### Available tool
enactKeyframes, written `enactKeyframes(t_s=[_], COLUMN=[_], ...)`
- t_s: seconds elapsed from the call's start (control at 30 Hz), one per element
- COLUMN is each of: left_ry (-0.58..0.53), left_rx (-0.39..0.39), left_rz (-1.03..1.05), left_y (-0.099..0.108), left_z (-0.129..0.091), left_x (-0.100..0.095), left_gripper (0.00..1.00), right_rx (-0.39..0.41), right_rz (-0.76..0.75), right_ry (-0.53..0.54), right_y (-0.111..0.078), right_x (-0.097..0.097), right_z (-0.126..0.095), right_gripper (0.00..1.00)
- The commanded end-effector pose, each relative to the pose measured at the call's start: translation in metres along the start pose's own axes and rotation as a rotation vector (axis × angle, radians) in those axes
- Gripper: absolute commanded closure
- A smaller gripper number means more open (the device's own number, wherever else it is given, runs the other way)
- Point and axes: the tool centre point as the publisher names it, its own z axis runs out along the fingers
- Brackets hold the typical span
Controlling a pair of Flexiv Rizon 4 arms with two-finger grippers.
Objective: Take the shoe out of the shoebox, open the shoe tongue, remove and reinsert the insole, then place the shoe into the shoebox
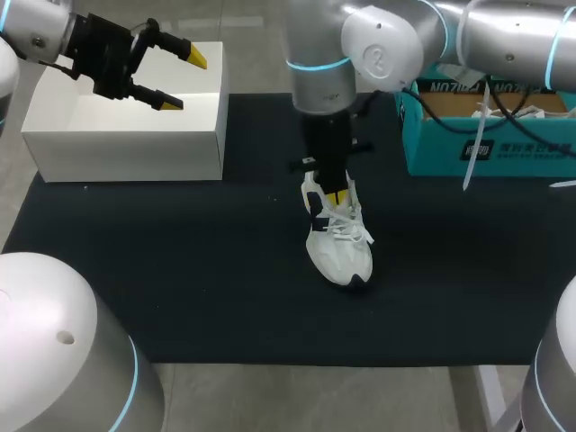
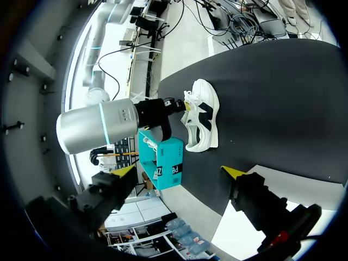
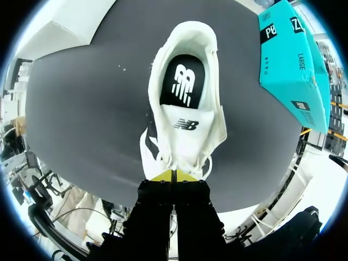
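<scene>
A white shoe (image 1: 339,245) with dark side patches lies on the black mat (image 1: 180,270), near the middle. The right wrist view looks down into the shoe (image 3: 185,114), showing a black insole (image 3: 184,81) with a white logo and the white tongue (image 3: 186,126) lying flat. My right gripper (image 1: 335,196) is down at the laces, its yellow tips pressed together (image 3: 173,175); I cannot tell whether a lace is pinched. My left gripper (image 1: 184,79) hangs open over the white box (image 1: 126,135), far from the shoe (image 2: 202,114). The teal shoebox (image 1: 486,144) stands at the back right.
The white box takes up the mat's back left corner and the teal shoebox (image 3: 293,60) the back right. Bare mat lies in front of the shoe and to both its sides. The right arm (image 2: 103,128) reaches over the middle.
</scene>
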Motion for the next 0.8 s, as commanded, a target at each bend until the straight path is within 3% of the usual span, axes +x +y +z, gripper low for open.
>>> enactKeyframes(t_s=[0.03,0.17,0.43,0.53,0.8], left_ry=[0.003,0.003,0.003,0.003,0.003], left_rx=[0.002,0.002,0.002,0.002,0.002], left_rz=[0.000,0.000,0.000,0.000,0.000], left_y=[0.001,0.001,0.001,0.001,0.001], left_z=[0.000,0.000,0.000,0.000,0.000], left_x=[0.000,0.000,0.000,0.000,0.000], left_gripper=[0.00,0.00,0.00,0.00,0.00], right_rx=[-0.060,-0.082,-0.075,-0.093,-0.090], right_rz=[-0.001,-0.017,-0.023,-0.026,-0.047], right_ry=[-0.009,0.017,0.016,-0.029,-0.013], right_y=[-0.032,-0.039,-0.035,-0.033,-0.026], right_x=[-0.004,-0.012,-0.019,-0.017,-0.011], right_z=[-0.010,-0.004,0.000,-0.004,-0.002], right_gripper=[1.00,1.00,1.00,1.00,1.00])
